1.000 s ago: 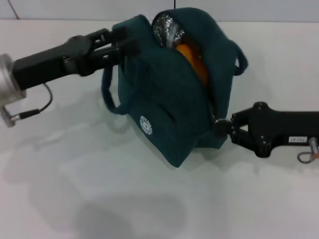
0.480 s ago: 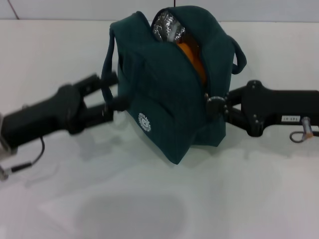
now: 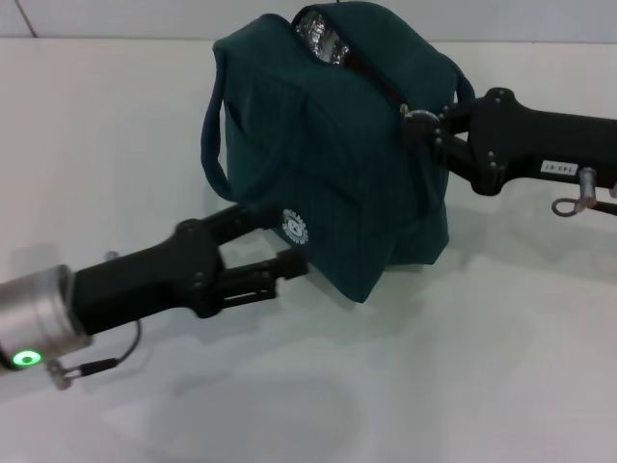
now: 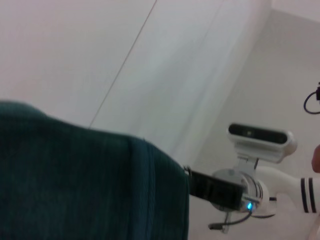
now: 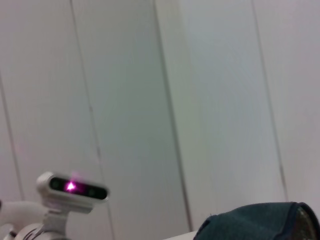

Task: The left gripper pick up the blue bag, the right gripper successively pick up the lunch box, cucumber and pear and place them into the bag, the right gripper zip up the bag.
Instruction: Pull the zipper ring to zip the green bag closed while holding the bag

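Observation:
The blue bag (image 3: 333, 154) stands on the white table, its zip drawn most of the way, with only a patch of silver foil (image 3: 323, 37) showing at the far end. My right gripper (image 3: 422, 123) sits at the bag's upper right side, shut on the metal zip pull (image 3: 415, 116). My left gripper (image 3: 286, 241) is low at the bag's near corner by the round white logo (image 3: 297, 225), fingers open. One strap handle (image 3: 214, 135) hangs loose on the left. The lunch box, cucumber and pear are hidden. The left wrist view shows the bag's fabric (image 4: 75, 175).
White table (image 3: 463, 367) spreads all around the bag. A cable loop (image 3: 569, 204) hangs under the right arm. In the right wrist view, the bag's top edge (image 5: 257, 220) lies below a white panelled wall (image 5: 200, 100).
The right gripper has drawn the zip pull up along the bag, closing over the orange pear. The left gripper has dropped to the bag's near corner.

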Robot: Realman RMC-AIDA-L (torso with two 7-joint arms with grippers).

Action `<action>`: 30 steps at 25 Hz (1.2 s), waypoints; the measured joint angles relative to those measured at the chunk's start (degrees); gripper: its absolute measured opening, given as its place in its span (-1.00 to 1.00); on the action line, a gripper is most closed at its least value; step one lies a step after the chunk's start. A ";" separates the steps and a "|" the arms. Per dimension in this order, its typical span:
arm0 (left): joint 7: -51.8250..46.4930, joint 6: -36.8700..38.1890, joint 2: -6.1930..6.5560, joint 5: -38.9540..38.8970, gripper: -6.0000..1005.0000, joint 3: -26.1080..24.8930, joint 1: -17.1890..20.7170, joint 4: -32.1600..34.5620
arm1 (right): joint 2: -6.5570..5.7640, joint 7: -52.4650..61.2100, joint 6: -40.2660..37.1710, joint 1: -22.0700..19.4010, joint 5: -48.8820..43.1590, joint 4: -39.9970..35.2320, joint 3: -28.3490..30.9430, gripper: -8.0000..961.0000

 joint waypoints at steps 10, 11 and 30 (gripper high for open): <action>7.29 -8.67 -0.60 -0.95 0.77 0.95 -6.50 -10.73 | 0.36 -1.10 4.39 1.01 4.08 0.98 0.04 -0.97; 8.21 -9.21 -0.69 -1.28 0.77 0.95 -7.03 -11.78 | 0.42 -1.30 4.49 1.28 4.35 1.32 -0.18 -0.97; 11.51 -14.98 -0.25 -5.42 0.76 0.86 -5.49 -11.81 | -0.25 -2.04 -5.93 0.98 0.74 0.82 -4.81 -0.97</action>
